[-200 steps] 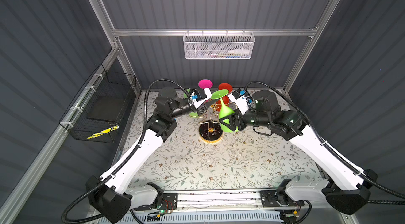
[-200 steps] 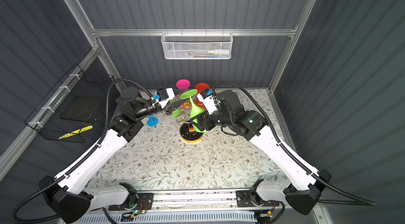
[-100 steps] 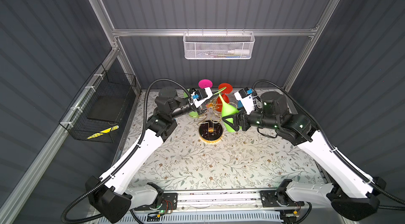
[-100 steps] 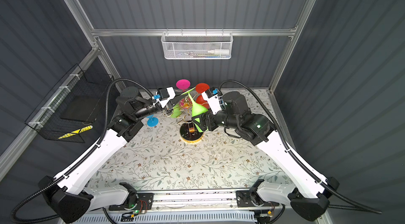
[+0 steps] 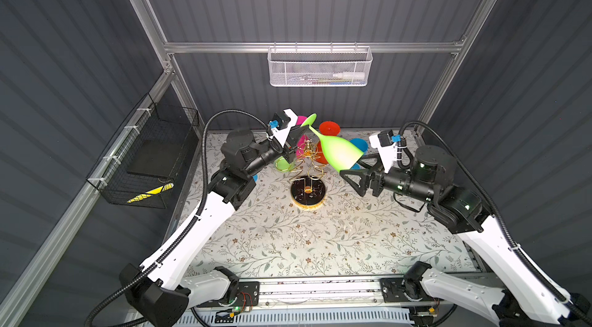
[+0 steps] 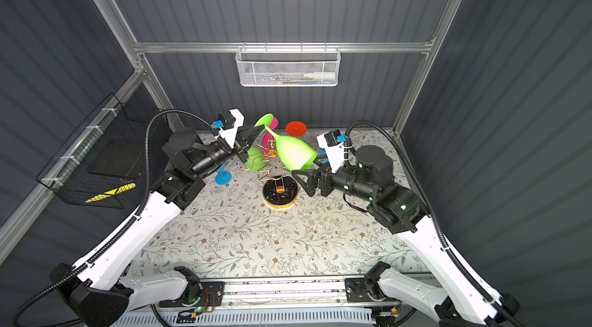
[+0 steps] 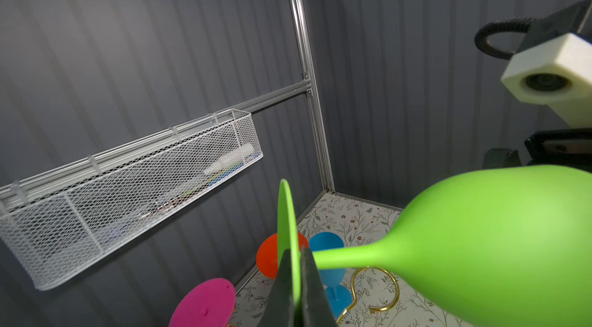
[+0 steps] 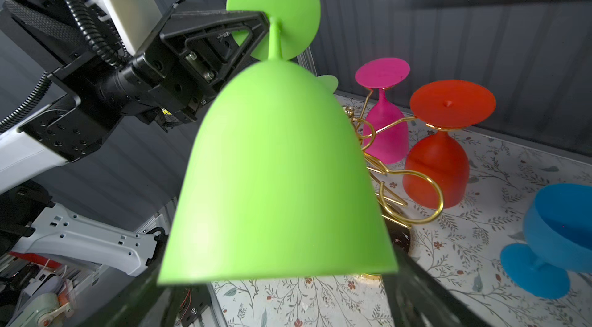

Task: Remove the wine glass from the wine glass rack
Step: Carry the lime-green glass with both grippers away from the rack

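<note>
Top views: L arm comes in from the left, forearm raised. L pincer (image 5: pixel 306 130) is clamped narrow on the foot of the green wine glass (image 5: pixel 339 152). Glass is tilted in the air over the wine glass rack (image 5: pixel 308 193), foot up toward the back wall, bowl slanting down to the right. R arm sits lower, wrist about level. R pincer (image 5: pixel 350 166) has jaws wide, either side of the bowl's rim; contact can't be told. Pink glass (image 5: pixel 301 144) & red glass (image 5: pixel 329 128) hang on the rack. White mesh basket (image 5: pixel 320 67) on the back rail holds a white tube-like item + flat bits. Black wire basket (image 5: pixel 150 155) on the left wall holds a dark slab & a yellow-black striped piece.

L wrist: fingers (image 7: pixel 307 290) pinch the green foot disc edge-on, w/ a gold ring (image 7: pixel 374 290) below the stem. Basket contents blurred.

R wrist: bowl's mouth sits between two dark fingers (image 8: pixel 426 296). Blue glass (image 8: pixel 560 223) stands upright on the desk (image 8: pixel 448 261).
</note>
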`<action>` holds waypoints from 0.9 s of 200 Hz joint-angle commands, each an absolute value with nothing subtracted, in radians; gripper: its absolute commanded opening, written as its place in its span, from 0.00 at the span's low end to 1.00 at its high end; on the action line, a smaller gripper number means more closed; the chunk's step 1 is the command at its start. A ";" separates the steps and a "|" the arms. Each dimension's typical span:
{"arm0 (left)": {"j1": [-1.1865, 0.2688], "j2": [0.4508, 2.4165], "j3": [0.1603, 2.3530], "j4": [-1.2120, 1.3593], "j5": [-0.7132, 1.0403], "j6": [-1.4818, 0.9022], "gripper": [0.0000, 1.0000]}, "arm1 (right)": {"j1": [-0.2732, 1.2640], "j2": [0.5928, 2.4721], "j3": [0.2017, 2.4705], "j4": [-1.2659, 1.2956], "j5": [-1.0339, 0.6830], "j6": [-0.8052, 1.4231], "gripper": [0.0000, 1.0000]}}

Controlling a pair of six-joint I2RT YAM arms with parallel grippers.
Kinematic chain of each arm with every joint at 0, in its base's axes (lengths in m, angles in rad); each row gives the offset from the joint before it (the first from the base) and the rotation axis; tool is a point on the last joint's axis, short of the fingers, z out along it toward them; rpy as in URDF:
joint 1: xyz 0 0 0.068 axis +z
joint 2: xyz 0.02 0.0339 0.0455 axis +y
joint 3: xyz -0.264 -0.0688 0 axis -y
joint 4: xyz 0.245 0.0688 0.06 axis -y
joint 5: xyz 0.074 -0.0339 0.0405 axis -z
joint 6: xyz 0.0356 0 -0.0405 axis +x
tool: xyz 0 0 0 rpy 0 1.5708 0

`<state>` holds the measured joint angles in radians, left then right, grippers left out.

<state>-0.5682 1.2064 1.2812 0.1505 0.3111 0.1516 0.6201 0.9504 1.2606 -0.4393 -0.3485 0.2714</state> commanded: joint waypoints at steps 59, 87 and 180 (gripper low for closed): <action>-0.569 1.162 1.240 0.148 0.228 -0.021 0.00 | 0.479 0.827 1.119 -0.246 -0.477 0.416 0.92; -0.569 1.158 1.235 0.150 0.228 -0.032 0.00 | 0.476 0.849 1.126 -0.214 -0.452 0.446 0.88; -0.569 1.142 1.231 0.150 0.245 -0.062 0.00 | 0.433 0.903 1.138 -0.178 -0.423 0.459 0.78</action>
